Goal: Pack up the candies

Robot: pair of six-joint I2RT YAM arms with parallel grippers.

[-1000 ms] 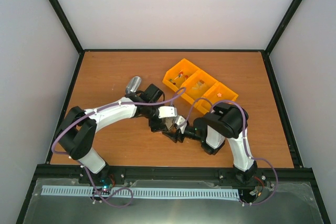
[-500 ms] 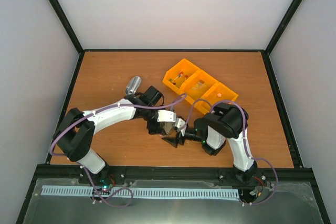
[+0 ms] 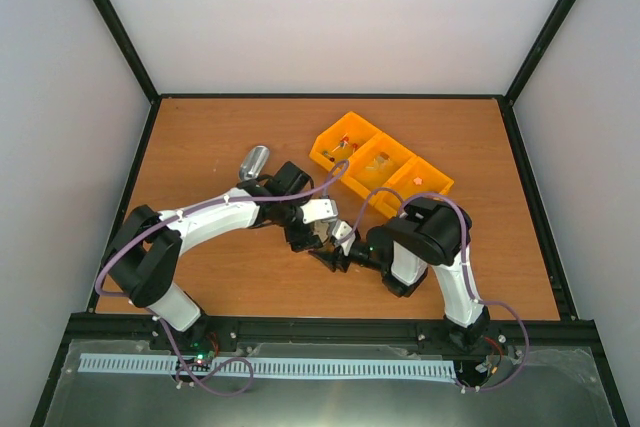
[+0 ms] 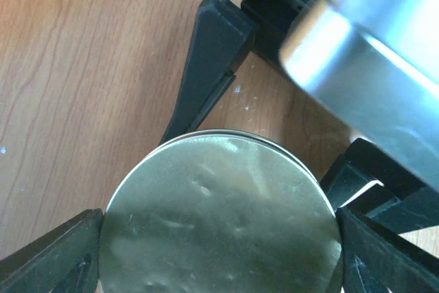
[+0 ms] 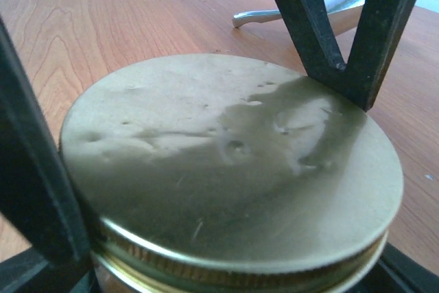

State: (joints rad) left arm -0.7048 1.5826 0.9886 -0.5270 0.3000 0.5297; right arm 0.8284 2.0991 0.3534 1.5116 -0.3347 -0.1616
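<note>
Lid (image 4: 219,214) gripped across by left claw (image 4: 219,238); right claw (image 5: 226,176) straddles it crosswise, hold unclear. Candies (image 3: 345,146) in tray (image 3: 322,160), toward far-right corner.

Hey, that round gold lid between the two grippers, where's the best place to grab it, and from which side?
Grip the gold lid by its ridged side band, pinched across its full width, coming down from above. Its top is flat, smooth and level, with nothing to pinch, so the round rim looks like the only real hold.
</note>
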